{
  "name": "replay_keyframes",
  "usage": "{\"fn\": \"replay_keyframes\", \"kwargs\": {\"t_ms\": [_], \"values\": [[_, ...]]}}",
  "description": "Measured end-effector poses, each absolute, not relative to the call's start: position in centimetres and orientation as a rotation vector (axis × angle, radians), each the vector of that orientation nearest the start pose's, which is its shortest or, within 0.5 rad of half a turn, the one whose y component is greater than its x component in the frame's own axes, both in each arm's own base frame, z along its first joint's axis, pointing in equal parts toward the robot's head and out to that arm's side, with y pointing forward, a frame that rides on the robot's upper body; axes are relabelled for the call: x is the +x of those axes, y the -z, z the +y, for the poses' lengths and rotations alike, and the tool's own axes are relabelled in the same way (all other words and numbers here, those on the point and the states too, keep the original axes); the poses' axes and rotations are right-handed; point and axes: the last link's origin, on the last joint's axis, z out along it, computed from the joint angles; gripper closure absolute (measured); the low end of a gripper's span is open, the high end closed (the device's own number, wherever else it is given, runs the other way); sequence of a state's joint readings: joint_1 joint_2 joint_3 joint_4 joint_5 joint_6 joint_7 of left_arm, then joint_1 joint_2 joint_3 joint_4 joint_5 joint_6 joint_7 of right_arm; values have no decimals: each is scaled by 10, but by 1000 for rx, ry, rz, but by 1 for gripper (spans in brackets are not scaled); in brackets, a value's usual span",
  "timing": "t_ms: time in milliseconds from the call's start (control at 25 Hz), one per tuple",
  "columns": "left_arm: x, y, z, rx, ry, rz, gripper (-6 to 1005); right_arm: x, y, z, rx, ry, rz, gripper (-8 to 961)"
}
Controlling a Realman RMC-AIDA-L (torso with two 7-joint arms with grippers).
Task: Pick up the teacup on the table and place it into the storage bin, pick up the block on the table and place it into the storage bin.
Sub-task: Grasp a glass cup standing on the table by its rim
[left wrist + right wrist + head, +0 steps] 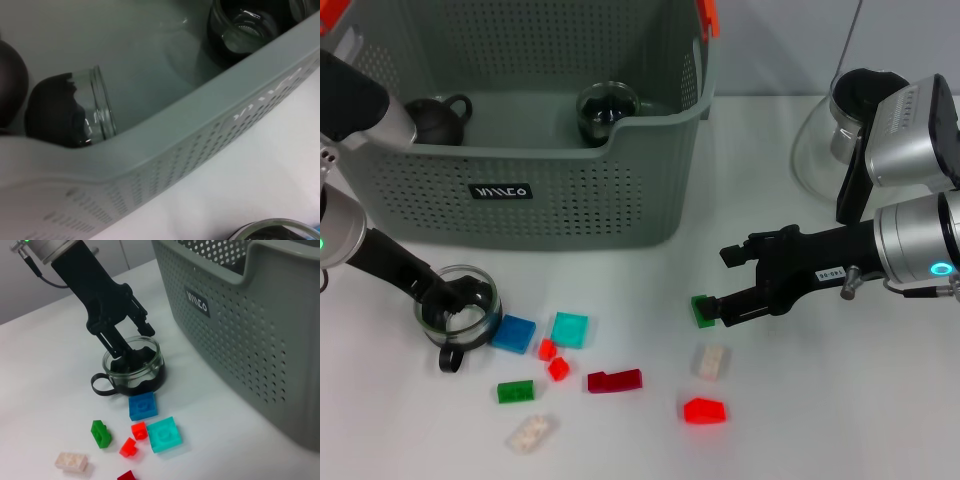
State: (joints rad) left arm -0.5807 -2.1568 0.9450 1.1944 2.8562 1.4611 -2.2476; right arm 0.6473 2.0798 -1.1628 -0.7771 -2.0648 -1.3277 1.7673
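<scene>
A glass teacup [460, 318] with a dark handle stands on the table in front of the storage bin [570, 215]. My left gripper [452, 297] reaches into it and is open; the right wrist view shows the cup [134, 371] and those fingers [124, 347] on the table. A green block [701, 311] lies at the tip of the nearer finger of my right gripper [720, 281], whose fingers stand apart. Whether the block rests on the table or hangs from that finger I cannot tell. The bin's wall [200, 150] crosses the left wrist view.
The bin holds a dark teapot [435, 118] and a glass cup [607, 110]. Loose blocks lie on the table: blue [513, 333], teal [569, 329], dark red [615, 380], green [515, 392], white [711, 361], bright red [704, 410]. A glass pot [825, 140] stands back right.
</scene>
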Motion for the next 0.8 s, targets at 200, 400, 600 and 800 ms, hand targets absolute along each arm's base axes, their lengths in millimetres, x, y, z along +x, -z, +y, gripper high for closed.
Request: {"fn": "replay_keyframes", "kwargs": {"t_ms": [200,400,600,800], "values": [[-270,-28,360,-2409,-499,-1035,262,209,47,363,-2916,-204,654,12],[-271,-25,359,-2410,-498,-1048,262,209,47,364,-2911,-204,653,11],[-272,-23,361,-2417,-505,-1062,365,209,48,364,-2911,-205,654,12],[-272,-23,362,-2412,-506,-1055,556,209,48,364,-2912,-205,652,11]]}}
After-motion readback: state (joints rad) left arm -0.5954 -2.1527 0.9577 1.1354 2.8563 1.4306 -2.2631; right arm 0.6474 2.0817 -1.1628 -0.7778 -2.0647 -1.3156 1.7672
